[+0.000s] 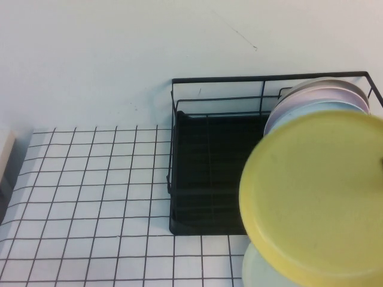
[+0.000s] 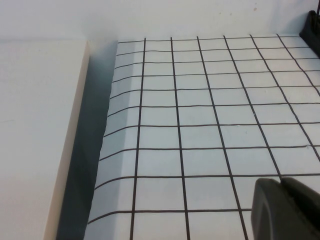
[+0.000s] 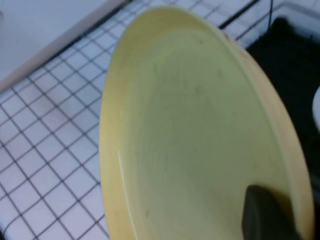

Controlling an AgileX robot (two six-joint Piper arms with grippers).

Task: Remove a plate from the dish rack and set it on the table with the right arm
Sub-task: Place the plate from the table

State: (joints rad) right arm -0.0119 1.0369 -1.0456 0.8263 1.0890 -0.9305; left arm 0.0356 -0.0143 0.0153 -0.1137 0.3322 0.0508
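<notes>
High view: the yellow plate (image 1: 314, 197) hangs in the air, tilted with its inner face toward the camera, large at the right of the frame. It covers the right part of the black dish rack (image 1: 206, 173), which stands on the table (image 1: 90, 197) against the white wall. Behind the yellow plate, more plates stand upright in the rack's wire holders: a light blue plate (image 1: 305, 112) nearest, then a pale pink plate (image 1: 320, 94) and a grey one at the back. Under the yellow plate's lower edge a pale green plate (image 1: 260, 269) shows in part. Neither arm can be seen in this view.

Left wrist view: the left gripper (image 2: 285, 210) sits low over the gridded table covering, far from the rack, whose black corner barely shows at the frame's edge. Only a dark part of one finger shows, so whether it is open or closed cannot be told. Beside the covering lies a pale cream board (image 2: 35, 140).

Right wrist view: the right gripper (image 3: 267, 215) is clamped on the yellow plate's rim, one black finger (image 3: 265, 212) pressed against the plate's inner face. The plate is held off the table, with the grid visible below it on one side and the rack's black tray base on the other.
</notes>
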